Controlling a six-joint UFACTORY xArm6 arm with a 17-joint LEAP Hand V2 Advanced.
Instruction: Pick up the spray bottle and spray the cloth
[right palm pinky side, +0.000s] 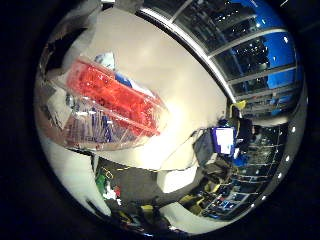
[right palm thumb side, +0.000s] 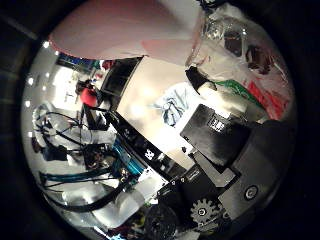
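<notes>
The spray bottle is clear plastic with a red label and lies right against the palm, filling much of the little finger side view. Its clear neck and pale pink body show in the thumb side view. My right hand shows as black and geared parts, and one black-tipped finger curls against the bottle. The hand is shut on the bottle. A light blue crumpled cloth lies on the pale table, some way beyond the hand.
A dark boxy object stands at the table's far edge past the cloth. Teal and black arm parts run beside the table. Behind the bottle are the pale table and dark windows.
</notes>
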